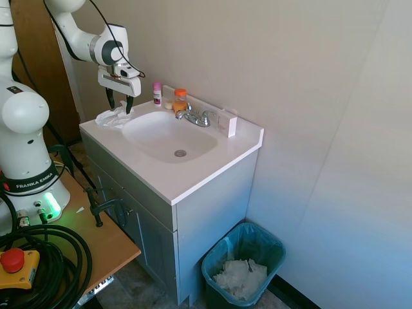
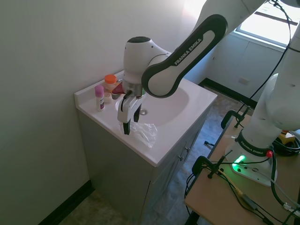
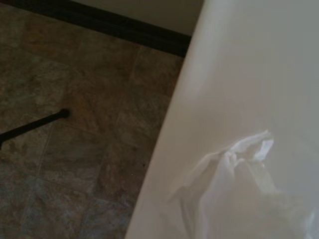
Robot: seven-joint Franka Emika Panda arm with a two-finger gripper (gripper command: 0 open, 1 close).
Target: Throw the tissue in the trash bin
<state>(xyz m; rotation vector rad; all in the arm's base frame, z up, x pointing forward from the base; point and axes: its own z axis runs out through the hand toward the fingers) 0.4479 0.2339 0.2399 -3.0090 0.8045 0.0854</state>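
White and glossy, the vanity top serves as my desk (image 1: 193, 177), its sink (image 1: 168, 136) in the middle. The teal trash bin (image 1: 273, 248) stands on the floor beside the cabinet. My gripper (image 1: 120, 102) hangs with fingers apart just above the tissue (image 1: 112, 117) at the desk's corner. I judge the wad light, soft, easily crushed; I'd pinch its raised crumpled middle.

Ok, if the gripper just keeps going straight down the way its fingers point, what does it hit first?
Most likely the tissue. The gripper points down with its fingers open just above the crumpled wad on the vanity countertop, beside the sink basin. Depth is unclear, so it might catch only the wad's edge.
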